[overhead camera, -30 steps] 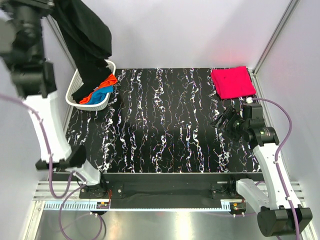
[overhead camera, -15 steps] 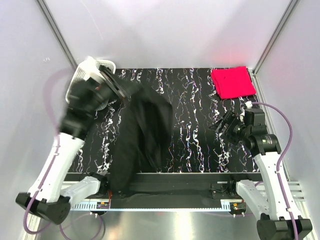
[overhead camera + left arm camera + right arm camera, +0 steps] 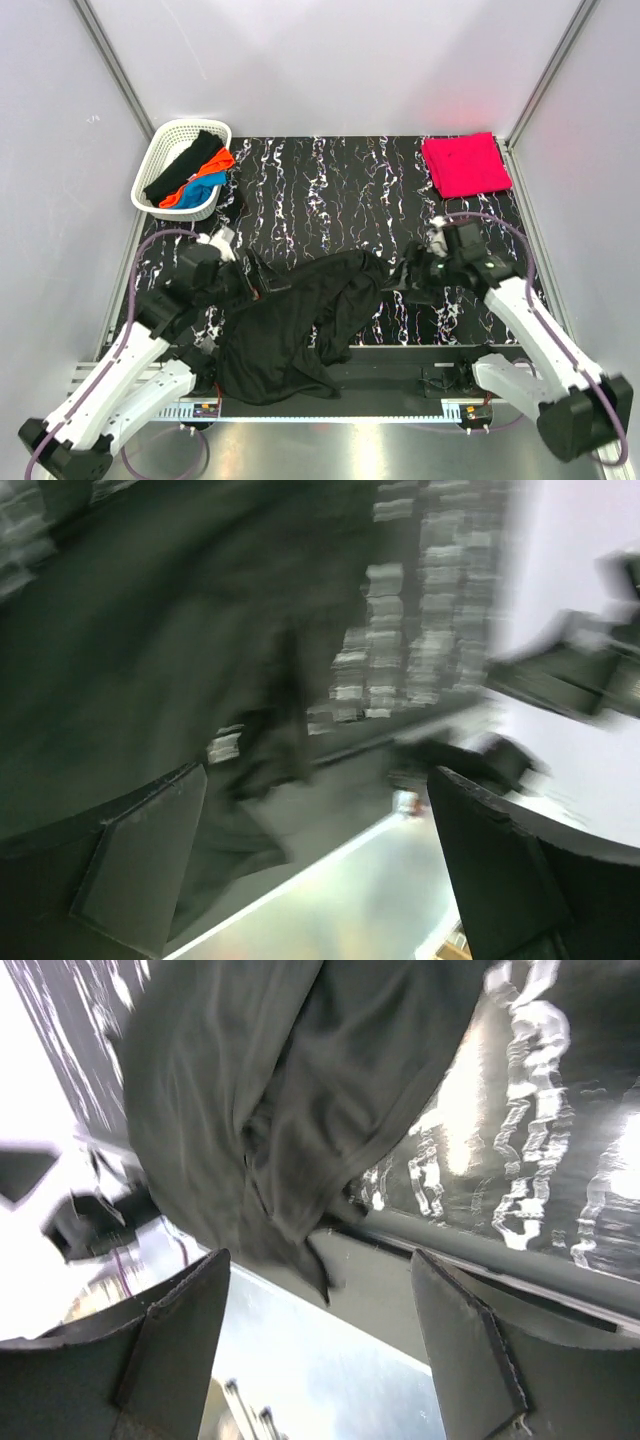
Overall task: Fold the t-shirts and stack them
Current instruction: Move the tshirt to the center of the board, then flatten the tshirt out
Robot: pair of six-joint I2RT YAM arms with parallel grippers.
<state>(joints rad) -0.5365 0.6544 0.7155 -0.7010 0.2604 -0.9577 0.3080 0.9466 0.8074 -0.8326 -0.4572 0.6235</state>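
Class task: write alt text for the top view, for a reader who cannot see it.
A black shirt lies crumpled at the table's near edge, spilling over it, between the left gripper and the right gripper. A folded red shirt sits far right, a basket of shirts far left.

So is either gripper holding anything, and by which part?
Nothing is held: the left gripper and right gripper both stand open by the black t-shirt, crumpled on the table.
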